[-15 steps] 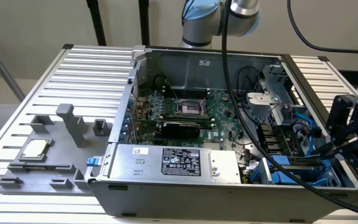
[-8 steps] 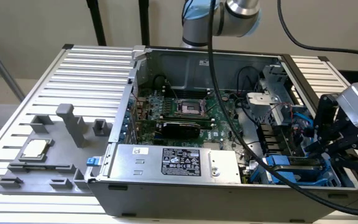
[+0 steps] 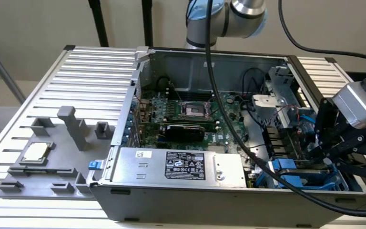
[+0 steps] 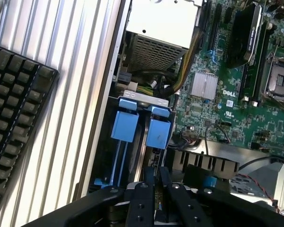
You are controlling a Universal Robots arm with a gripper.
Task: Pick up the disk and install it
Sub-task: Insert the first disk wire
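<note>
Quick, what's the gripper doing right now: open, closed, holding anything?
Gripper: nearly shut, but whether it is holding anything cannot be told; it hangs just over the blue drive carriers.

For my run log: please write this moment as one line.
pincer: over drive bay | blue carriers: two, side by side in bay | case: open

one open computer case (image 3: 234, 205). one green motherboard (image 3: 224, 136) with one empty cpu socket (image 3: 194, 110) and one small silver heatsink (image 4: 204, 86). one silver power supply (image 3: 177, 164). two blue drive carriers (image 4: 125, 125) (image 4: 159, 132). one black keyboard (image 4: 14, 118). one grey tray (image 3: 40, 183), one square silver chip (image 3: 35, 151). one robot arm (image 3: 234, 19), one gripper (image 4: 156, 177).
</note>
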